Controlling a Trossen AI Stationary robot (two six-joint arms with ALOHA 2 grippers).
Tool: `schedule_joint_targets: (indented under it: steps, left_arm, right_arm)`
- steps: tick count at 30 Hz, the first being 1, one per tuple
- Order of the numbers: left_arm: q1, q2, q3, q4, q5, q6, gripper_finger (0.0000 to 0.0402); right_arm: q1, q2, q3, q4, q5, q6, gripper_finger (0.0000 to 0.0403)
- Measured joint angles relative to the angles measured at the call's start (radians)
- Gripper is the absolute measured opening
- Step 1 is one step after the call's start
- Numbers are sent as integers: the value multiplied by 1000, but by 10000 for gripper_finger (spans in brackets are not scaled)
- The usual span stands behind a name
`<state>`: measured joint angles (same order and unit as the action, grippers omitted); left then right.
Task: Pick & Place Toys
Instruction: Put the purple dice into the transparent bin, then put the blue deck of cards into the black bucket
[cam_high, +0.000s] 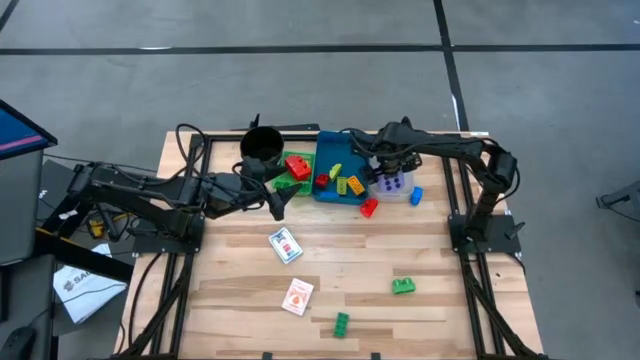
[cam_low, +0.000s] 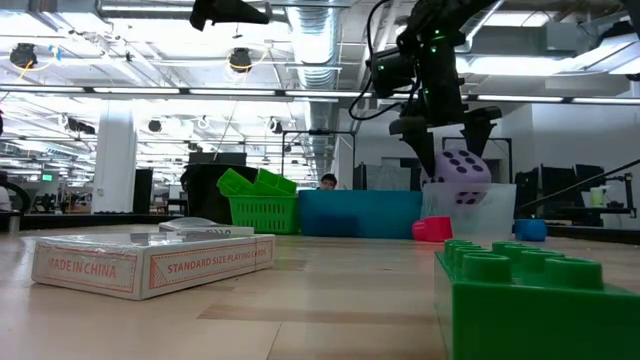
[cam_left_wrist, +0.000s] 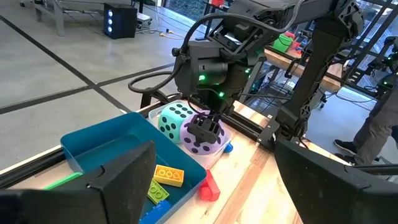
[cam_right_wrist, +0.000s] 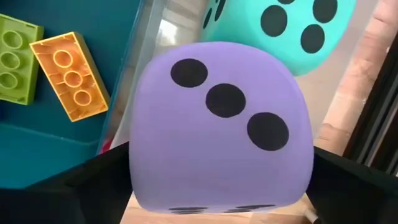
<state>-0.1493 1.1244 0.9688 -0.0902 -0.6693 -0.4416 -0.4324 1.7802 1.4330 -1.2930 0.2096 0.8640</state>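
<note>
Right gripper (cam_left_wrist: 200, 132) fingers spread wide around the purple die (cam_right_wrist: 219, 127) — left gripper (cam_high: 277, 203) fingers open, empty.

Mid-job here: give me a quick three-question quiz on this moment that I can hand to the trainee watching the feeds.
1. True or false: the right gripper is at the purple die, over the clear tray.
2. Multiple choice: which toy sits right beside the purple die in that tray? A) cyan die B) a green brick C) a card pack
3. How many white card packs lie on the open table, and what is the left gripper doing?

Key
1. True; its fingers stand wide on either side of the die.
2. A
3. Two; the left gripper is open and holds nothing, beside the green tray.
</note>
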Motion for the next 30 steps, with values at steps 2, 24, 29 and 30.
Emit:
schedule_joint_targets:
  steps: [2, 24, 29, 30]
  left_arm:
    - [0, 0, 0, 0, 0, 0, 324]
    - [0, 0, 0, -1, 0, 0, 324]
    - [0, 0, 0, -5, 0, 0, 324]
    - [0, 0, 0, -5, 0, 0, 324]
  right_arm:
    - [1, 0, 0, 0, 0, 2, 400]
    - [10, -71, 11, -21, 38, 47, 400]
    - [11, -119, 12, -35, 69, 79, 400]
    - [13, -120, 11, -33, 68, 79, 400]
